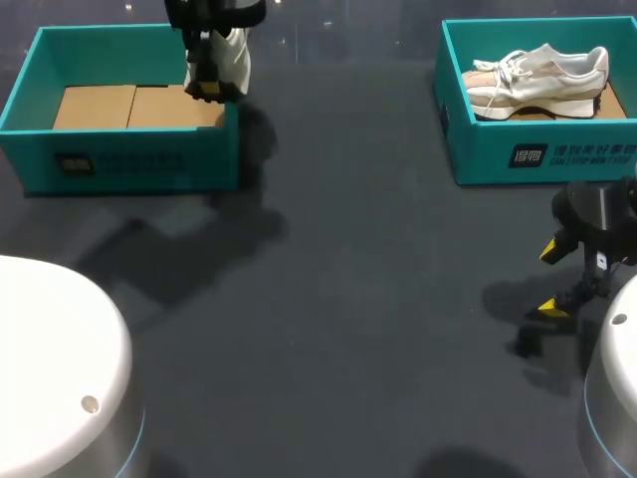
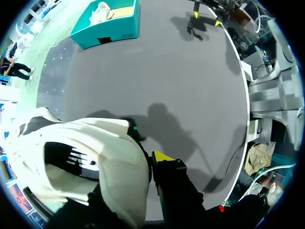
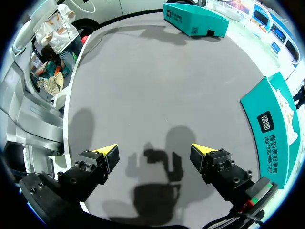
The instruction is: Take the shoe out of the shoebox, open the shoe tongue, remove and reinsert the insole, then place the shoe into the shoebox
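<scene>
Head view: on the dark table, the left shoebox is the landmark, teal with brown cardboard in its bottom. Well apart from it, across the table, stands the right shoebox, where a second shoe sits upright. The white shoe hangs over the landmark box's right wall, clear of the cardboard, pinched by the left gripper. In the left wrist view one yellow-tipped finger presses the outside of the shoe; the other is hidden behind the fabric. The right gripper, far from the landmark box, hovers over bare table with its fingers spread wide and nothing between them.
</scene>
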